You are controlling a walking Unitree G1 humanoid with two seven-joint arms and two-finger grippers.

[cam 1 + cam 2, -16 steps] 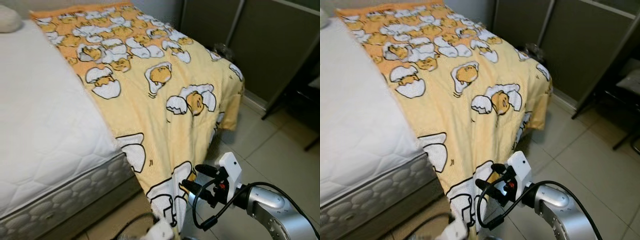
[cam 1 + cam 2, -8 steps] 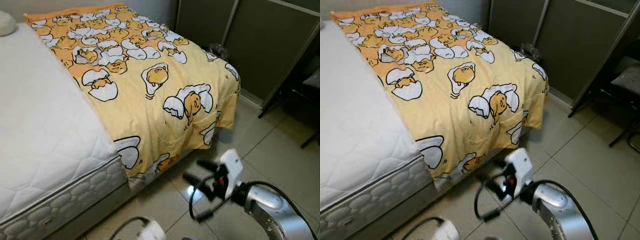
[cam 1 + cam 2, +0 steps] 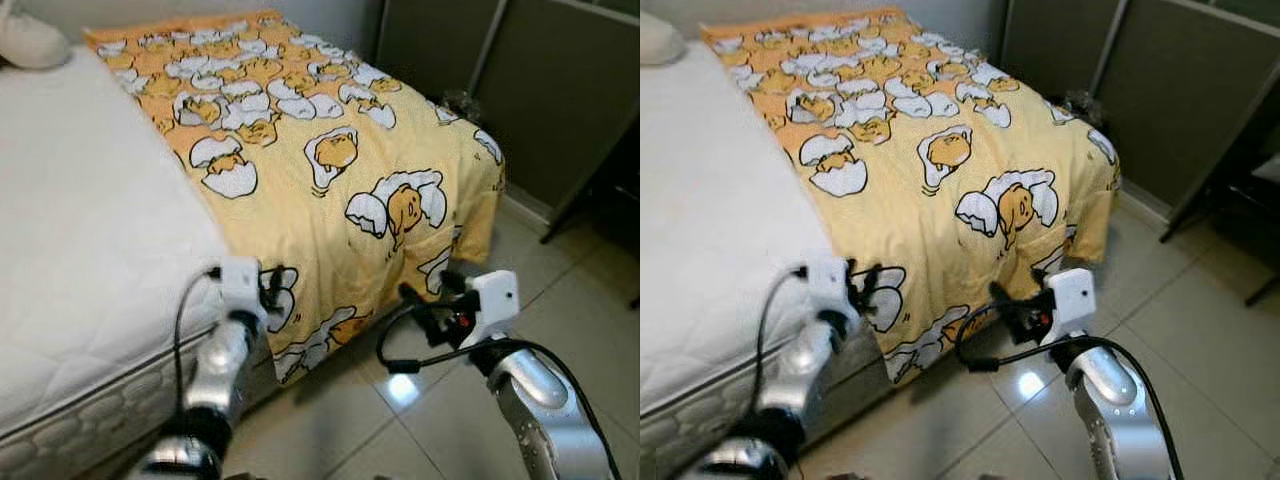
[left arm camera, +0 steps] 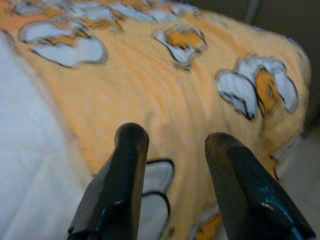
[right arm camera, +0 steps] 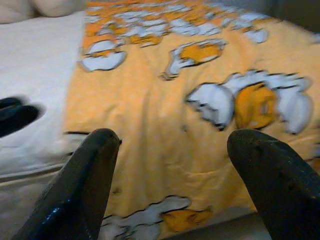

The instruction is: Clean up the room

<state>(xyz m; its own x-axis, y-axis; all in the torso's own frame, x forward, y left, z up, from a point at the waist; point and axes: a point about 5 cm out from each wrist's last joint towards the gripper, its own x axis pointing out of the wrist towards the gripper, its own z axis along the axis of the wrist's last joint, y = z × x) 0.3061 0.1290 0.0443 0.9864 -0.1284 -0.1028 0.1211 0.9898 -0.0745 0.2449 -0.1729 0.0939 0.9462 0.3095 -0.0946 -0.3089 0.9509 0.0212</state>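
Floor (image 3: 560, 300): pale glossy tiles, one bright light reflection low beside the bed's foot. Dark panelled wardrobe doors (image 3: 560, 90) stand along the far side, with a small dark object (image 3: 462, 102), too blurred to identify, at their base near the bed corner. Dark chair legs (image 3: 1250, 230) show at the right edge; a pale plush toy (image 3: 30, 42) lies at the bed's head.
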